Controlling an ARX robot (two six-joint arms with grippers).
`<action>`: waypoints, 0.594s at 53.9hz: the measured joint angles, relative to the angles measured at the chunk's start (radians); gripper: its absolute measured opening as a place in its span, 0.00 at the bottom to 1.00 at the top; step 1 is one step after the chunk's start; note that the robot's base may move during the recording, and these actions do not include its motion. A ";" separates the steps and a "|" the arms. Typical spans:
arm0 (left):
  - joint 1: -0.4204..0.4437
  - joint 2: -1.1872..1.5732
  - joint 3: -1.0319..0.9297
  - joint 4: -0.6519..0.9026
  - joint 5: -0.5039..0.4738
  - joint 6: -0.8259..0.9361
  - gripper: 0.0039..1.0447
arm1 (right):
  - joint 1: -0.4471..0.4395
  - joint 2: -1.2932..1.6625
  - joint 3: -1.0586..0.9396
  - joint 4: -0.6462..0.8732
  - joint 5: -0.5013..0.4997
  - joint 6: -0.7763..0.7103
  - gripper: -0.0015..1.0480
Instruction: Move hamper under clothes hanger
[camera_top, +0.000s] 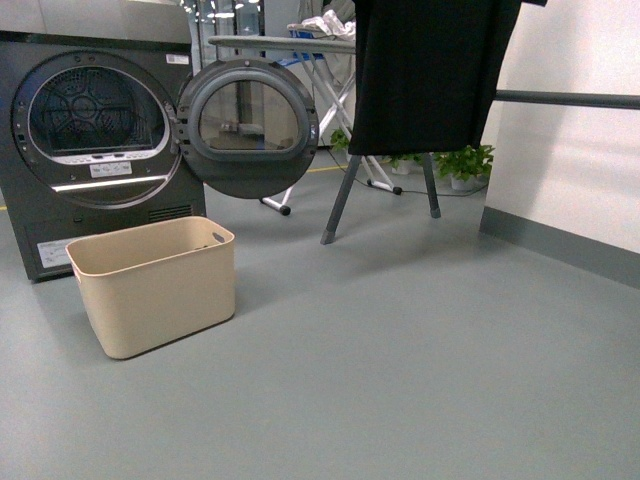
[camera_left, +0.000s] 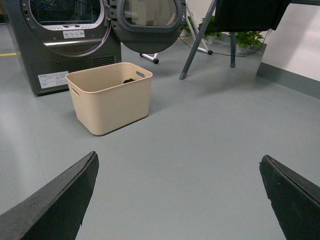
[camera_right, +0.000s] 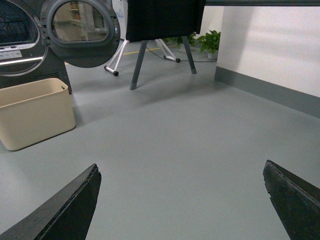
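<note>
The beige hamper (camera_top: 155, 283) stands on the grey floor right in front of the dark dryer, at the left of the front view. It shows too in the left wrist view as the hamper (camera_left: 111, 96) with something dark inside, and partly in the right wrist view as the hamper (camera_right: 34, 111). The clothes hanger (camera_top: 570, 99) has a dark bar along the right wall, angled grey legs and a black garment (camera_top: 425, 70) hanging from it. Neither arm shows in the front view. My left gripper (camera_left: 179, 165) and right gripper (camera_right: 182, 170) are open over bare floor, well short of the hamper.
The dark grey dryer (camera_top: 95, 140) has its round door (camera_top: 248, 125) swung open beside the hamper. An ironing board with white crossed legs (camera_top: 330, 110) stands behind. Potted plants (camera_top: 465, 162) sit by the white wall (camera_top: 570, 180). Grey floor stretches between hamper and rack.
</note>
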 joint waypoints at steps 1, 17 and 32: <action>0.000 0.002 0.000 0.000 0.000 0.000 0.94 | 0.000 0.000 0.000 0.000 0.000 0.000 0.93; 0.000 0.000 0.000 0.000 0.000 0.000 0.94 | 0.000 0.000 0.000 0.000 0.000 0.000 0.93; 0.000 0.000 0.000 -0.001 -0.001 0.000 0.94 | 0.000 0.000 0.000 0.000 0.000 0.000 0.93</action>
